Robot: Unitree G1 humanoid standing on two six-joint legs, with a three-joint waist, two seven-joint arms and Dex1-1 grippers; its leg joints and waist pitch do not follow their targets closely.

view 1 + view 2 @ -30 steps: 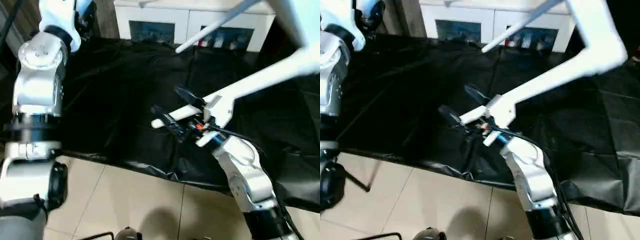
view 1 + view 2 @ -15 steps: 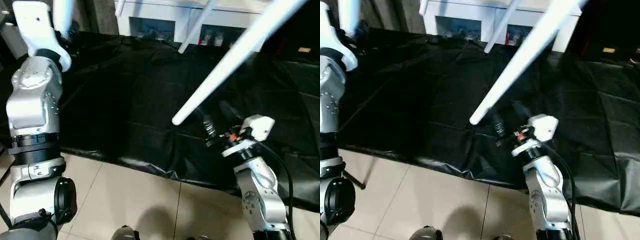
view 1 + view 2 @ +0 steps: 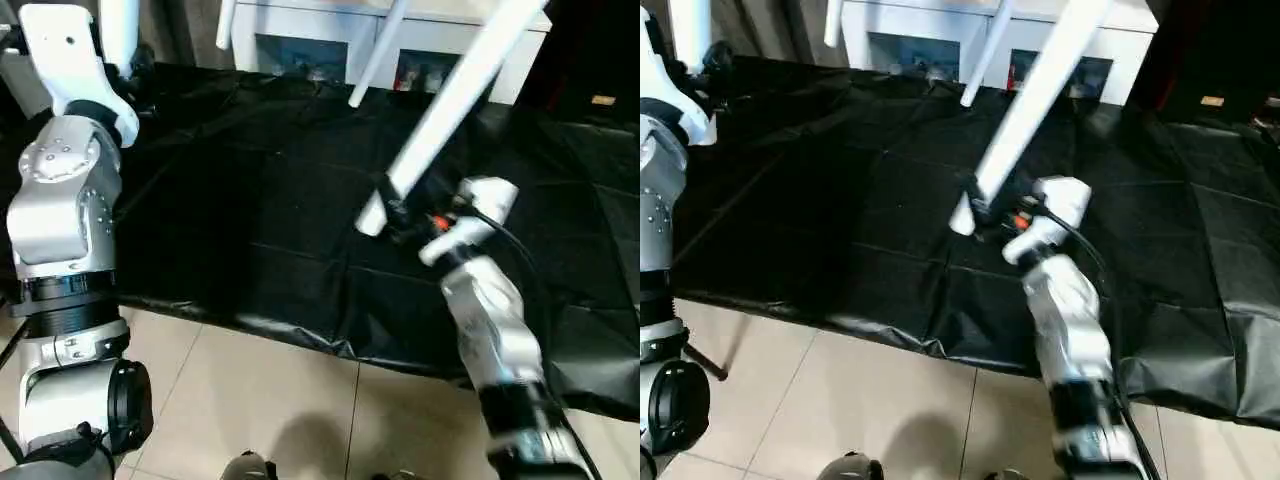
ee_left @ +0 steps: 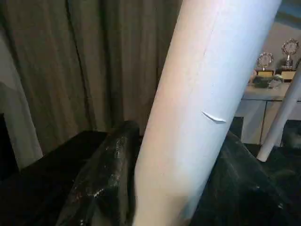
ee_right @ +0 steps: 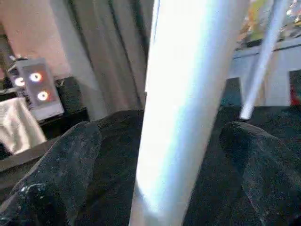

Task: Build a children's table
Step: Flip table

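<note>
White plastic leg (image 4: 197, 117) fills the left claw's (image 4: 155, 188) grip at far left, one black finger (image 4: 106, 179) against its side while its top and foot are cut off. A thinner leg (image 3: 378, 55) slants before the white cabinet (image 3: 300, 40), whose glass doors hold small things too blurred to name, with no writing readable. Right of it a long tapered leg (image 3: 450, 100) descends over the black sheet (image 3: 220, 200) between the wide-spread fingers (image 5: 61, 169) of the right claw (image 3: 400, 215); contact cannot be told.
</note>
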